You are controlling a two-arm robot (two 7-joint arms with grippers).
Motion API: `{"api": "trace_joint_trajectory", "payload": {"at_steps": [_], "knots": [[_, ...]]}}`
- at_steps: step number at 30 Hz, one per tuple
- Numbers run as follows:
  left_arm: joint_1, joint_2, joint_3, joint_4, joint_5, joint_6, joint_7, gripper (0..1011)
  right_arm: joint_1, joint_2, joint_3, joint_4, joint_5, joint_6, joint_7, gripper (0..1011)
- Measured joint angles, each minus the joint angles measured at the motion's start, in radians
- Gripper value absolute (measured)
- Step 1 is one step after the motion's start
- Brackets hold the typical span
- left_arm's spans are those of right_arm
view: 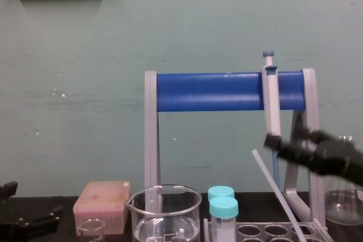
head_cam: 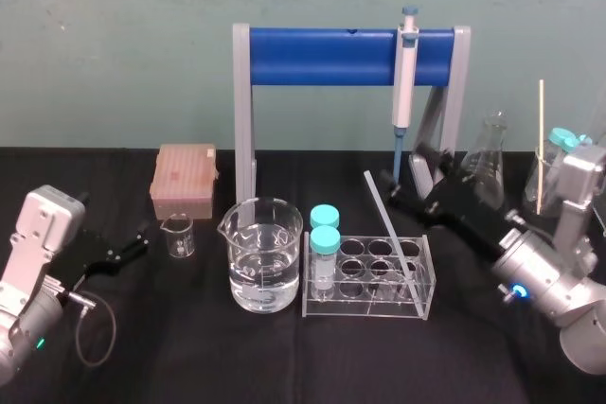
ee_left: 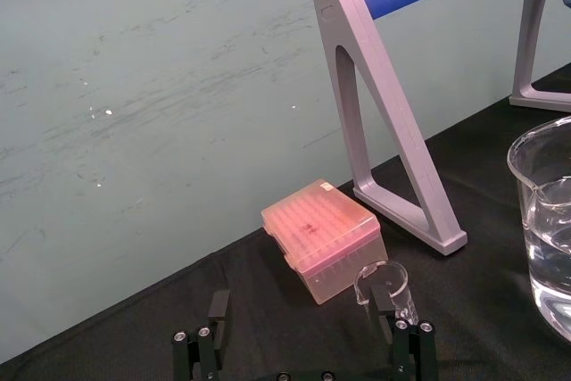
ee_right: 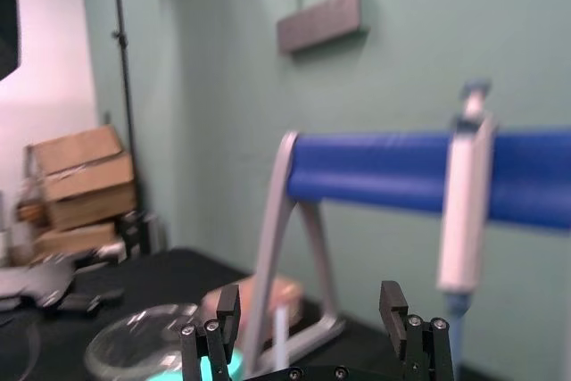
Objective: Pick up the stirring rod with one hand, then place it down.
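Head view, centre-right: right gripper (head_cam: 402,175) agape beside rod (head_cam: 391,232) leaning in rack (head_cam: 369,314), liable to tip it if closed off-centre; left gripper (head_cam: 140,239) likewise spread, parked lower left.

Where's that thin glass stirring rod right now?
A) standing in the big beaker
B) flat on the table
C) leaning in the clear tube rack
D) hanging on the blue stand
C: the stirring rod slants up out of the clear rack, its top near the open right gripper; the left gripper sits far left.
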Motion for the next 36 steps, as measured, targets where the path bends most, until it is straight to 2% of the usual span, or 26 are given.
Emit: {"api": "trace_joint_trajectory", "payload": {"at_steps": [4,7,10,15,16,18,24,36], "knots": [[0.000,0.000,0.000,0.000,0.000,0.000,0.000,1000,-0.017,0.001,0.042,-0.038,-0.019,-0.029,-0.074,1003],[0.000,0.000,0.000,0.000,0.000,0.000,0.000,1000,-0.033,0.004,0.078,-0.057,-0.033,-0.007,-0.152,1003],[0.000,0.000,0.000,0.000,0.000,0.000,0.000,1000,-0.046,0.007,0.106,-0.069,-0.030,0.042,-0.206,1003],[0.000,0.000,0.000,0.000,0.000,0.000,0.000,1000,-0.095,0.020,0.163,-0.104,-0.018,0.186,-0.331,1003],[0.000,0.000,0.000,0.000,0.000,0.000,0.000,1000,-0.095,0.020,0.163,-0.104,-0.018,0.186,-0.331,1003],[0.000,0.000,0.000,0.000,0.000,0.000,0.000,1000,-0.120,0.023,0.183,-0.124,-0.015,0.250,-0.381,1003],[0.000,0.000,0.000,0.000,0.000,0.000,0.000,1000,-0.141,0.019,0.197,-0.133,-0.020,0.327,-0.425,1003],[0.000,0.000,0.000,0.000,0.000,0.000,0.000,1000,-0.140,0.020,0.195,-0.134,-0.021,0.313,-0.423,1003]]}}
